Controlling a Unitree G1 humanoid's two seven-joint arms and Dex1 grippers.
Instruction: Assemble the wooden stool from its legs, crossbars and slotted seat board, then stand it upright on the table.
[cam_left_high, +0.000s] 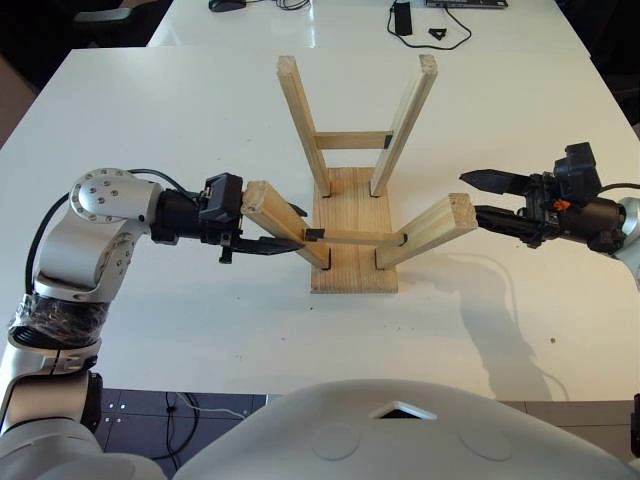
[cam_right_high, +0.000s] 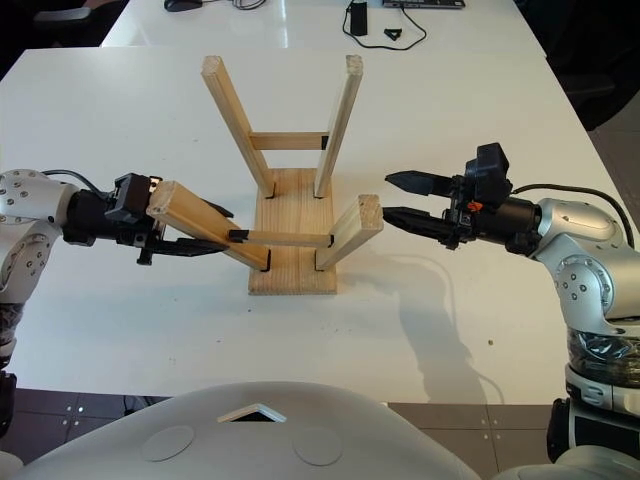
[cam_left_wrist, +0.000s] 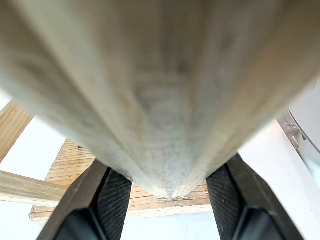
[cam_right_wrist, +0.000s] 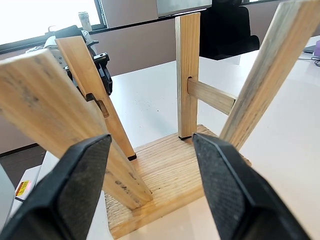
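1. L gripper (cam_left_high: 296, 226) is clamped on near-left leg (cam_left_high: 260, 200); forearm level, pointing inward.
2. R gripper (cam_right_high: 390, 196) is wide open, holding nothing; forearm level, tips near top of near-right leg (cam_right_high: 352, 232), not touching.
3. Seat board (cam_left_high: 350, 275) lies flat on table (cam_left_high: 150, 120), legs pointing up.
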